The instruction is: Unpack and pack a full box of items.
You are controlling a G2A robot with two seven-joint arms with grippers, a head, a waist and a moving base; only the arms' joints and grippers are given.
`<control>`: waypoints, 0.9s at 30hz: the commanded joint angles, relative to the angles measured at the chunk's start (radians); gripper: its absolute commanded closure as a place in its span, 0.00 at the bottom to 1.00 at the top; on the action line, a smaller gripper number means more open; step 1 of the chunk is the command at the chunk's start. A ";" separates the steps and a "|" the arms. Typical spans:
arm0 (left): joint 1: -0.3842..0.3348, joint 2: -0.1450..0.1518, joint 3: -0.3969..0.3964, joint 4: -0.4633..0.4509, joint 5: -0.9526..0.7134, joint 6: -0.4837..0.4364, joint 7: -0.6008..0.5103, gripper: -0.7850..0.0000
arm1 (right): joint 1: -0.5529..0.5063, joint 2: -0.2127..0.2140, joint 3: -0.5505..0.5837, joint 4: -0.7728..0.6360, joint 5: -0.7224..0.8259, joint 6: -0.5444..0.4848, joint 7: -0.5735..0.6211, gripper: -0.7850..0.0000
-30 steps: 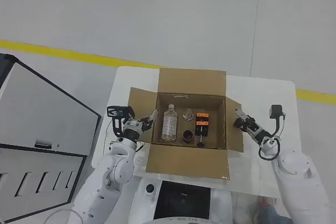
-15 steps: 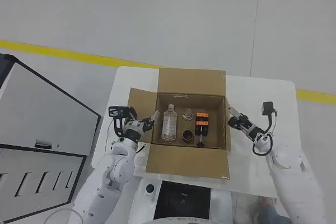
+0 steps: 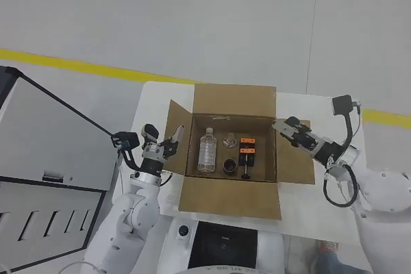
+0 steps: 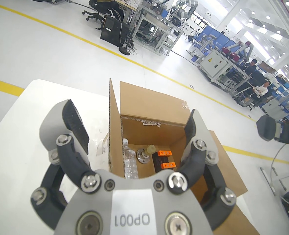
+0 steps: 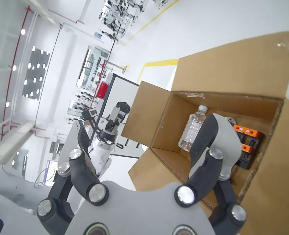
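Table point(image 3: 322, 113): white, rounded corners, carrying one cardboard box point(image 3: 234, 101) at its middle.

Box: open at the top. The far and near flaps are folded outward, the right flap lies out flat, and the left flap stands nearly upright. All contents noted below lie on the box floor.

Left gripper point(image 4: 131, 111): jaws spread wide with nothing between them. It sits at the left side of the box, both fingers by the raised left flap and neither over the interior.

Right gripper point(image 5: 144, 123): jaws likewise apart and empty. The top view places it at the right rim of the box, towards the far corner.

Water bottle point(image 3: 207, 149): clear with a white cap, lying on its side along the left wall, cap towards the far side.

Black-and-orange clamp point(image 3: 246, 155): on the right part of the floor, well apart from the bottle.

Round metal fitting point(image 3: 229, 140): between bottle and clamp, on the far side.

Dark ring point(image 3: 229, 165): just nearer than the fitting, beside the clamp
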 commanded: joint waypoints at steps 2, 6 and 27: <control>0.003 0.000 -0.014 -0.001 -0.020 -0.009 0.008 0.00 | 0.097 0.000 -0.051 0.001 -0.027 0.072 0.022 0.00; 0.006 -0.002 -0.030 0.000 -0.056 -0.012 0.016 0.00 | 0.256 -0.010 -0.213 0.136 -0.109 0.205 0.040 0.00; 0.005 -0.004 -0.032 0.007 -0.074 -0.008 0.020 0.00 | 0.415 -0.047 -0.444 0.366 -0.089 0.396 0.054 0.00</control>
